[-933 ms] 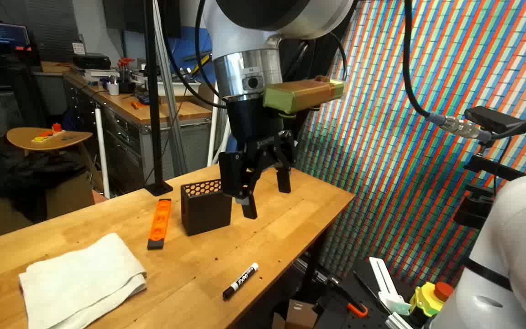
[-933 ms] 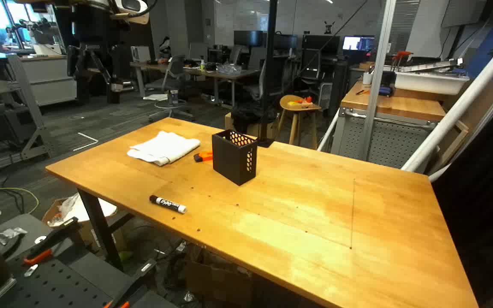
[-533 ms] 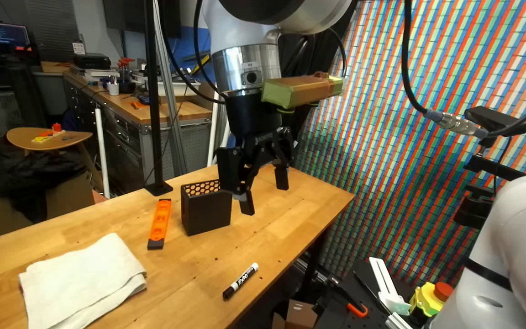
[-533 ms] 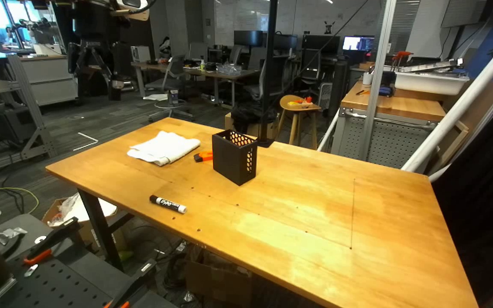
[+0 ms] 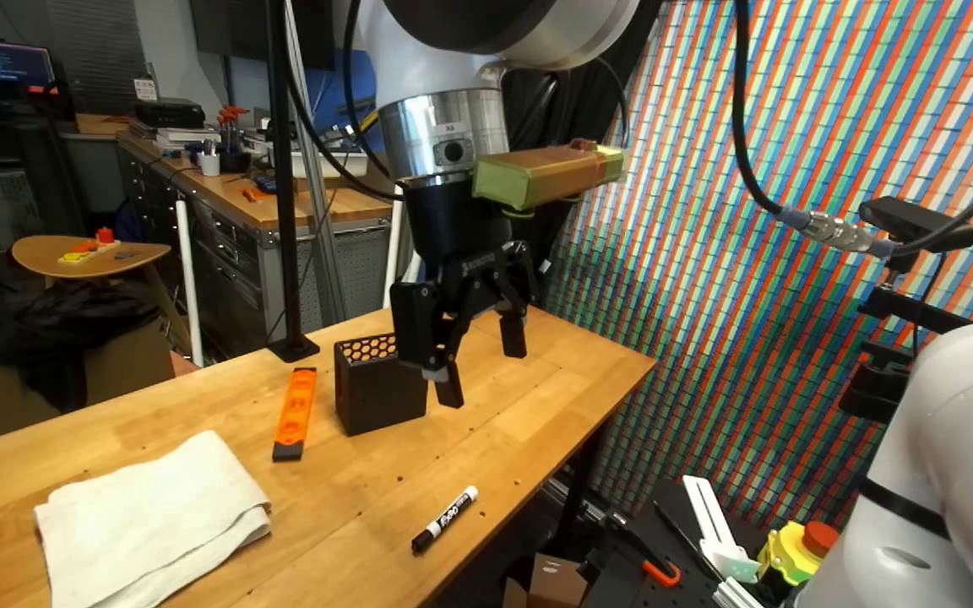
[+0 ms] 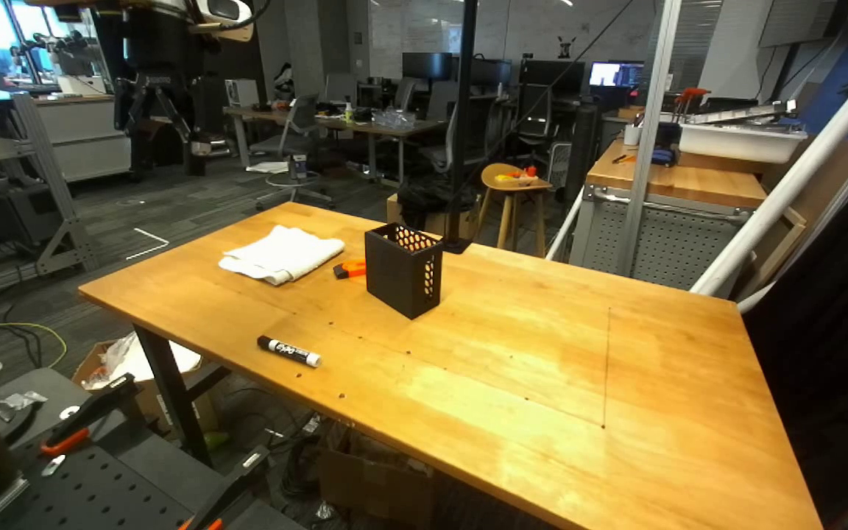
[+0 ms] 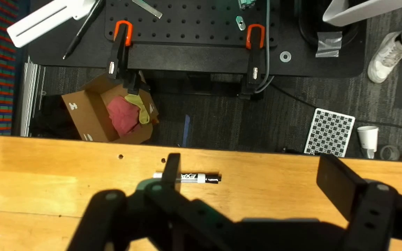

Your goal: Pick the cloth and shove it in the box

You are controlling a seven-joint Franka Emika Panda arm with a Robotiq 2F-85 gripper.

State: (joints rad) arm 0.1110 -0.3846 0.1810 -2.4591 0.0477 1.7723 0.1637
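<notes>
The white folded cloth lies flat on the wooden table; it also shows in an exterior view. The black box stands upright with its open top up and honeycomb holes in its walls; it also shows in an exterior view. My gripper is open and empty, pointing down above the table. It overlaps the box's upper right corner in that view and is well apart from the cloth. It also shows in an exterior view and the wrist view. Cloth and box are out of the wrist view.
An orange level-like tool lies between cloth and box. A black and white marker lies near the table edge, below my gripper's left finger in the wrist view. A black post rises at the table's far edge.
My gripper has shifted slightly left in the exterior view that shows it close up, rising a little and then lowering. It stays open. The cloth, box, tool and marker have not moved.
</notes>
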